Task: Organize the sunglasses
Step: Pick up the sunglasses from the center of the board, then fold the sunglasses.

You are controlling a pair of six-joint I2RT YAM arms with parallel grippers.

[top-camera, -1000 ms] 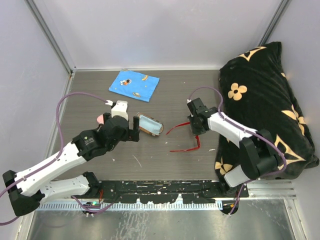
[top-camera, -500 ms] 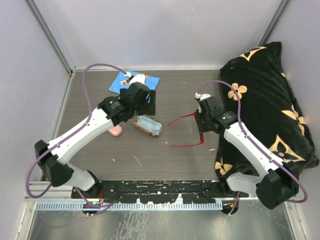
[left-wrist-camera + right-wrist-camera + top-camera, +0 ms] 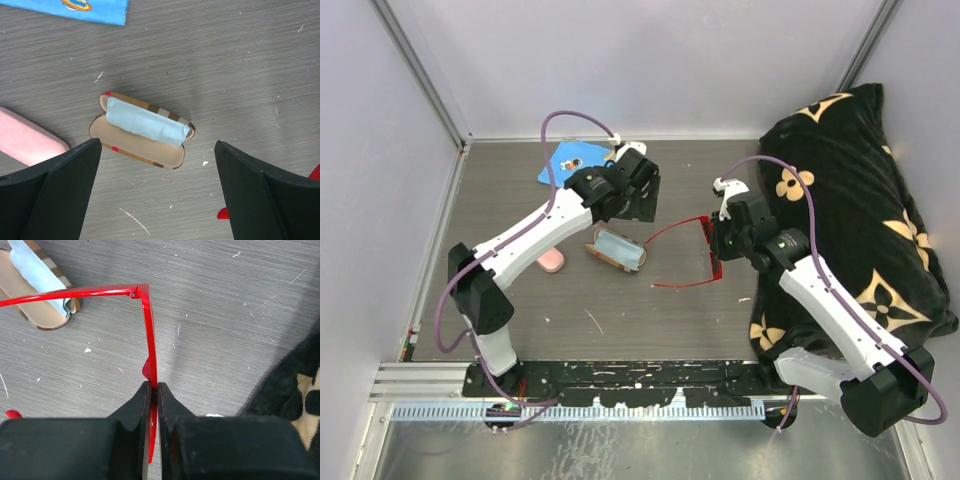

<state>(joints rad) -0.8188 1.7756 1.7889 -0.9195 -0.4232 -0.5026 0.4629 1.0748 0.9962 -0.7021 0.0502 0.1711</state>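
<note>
The red sunglasses (image 3: 711,253) have both arms unfolded and pointing left over the table. My right gripper (image 3: 718,240) is shut on the middle of their front frame. In the right wrist view the thin red frame (image 3: 147,325) runs up from between my closed fingers (image 3: 134,407). My left gripper (image 3: 642,204) is open and empty, just behind the open brown glasses case (image 3: 618,250). In the left wrist view that case (image 3: 150,150) lies below, with a light blue cloth (image 3: 147,122) in it. The dark brown sunglasses are out of view.
A pink glasses case (image 3: 551,261) lies left of the open case. A blue patterned cloth (image 3: 570,162) lies at the back, partly under my left arm. A black pillow with tan flowers (image 3: 850,200) fills the right side. Grey walls close the back and sides.
My left arm has swung from the near left out to the far middle, above the open case. My right gripper has lifted the red sunglasses.
</note>
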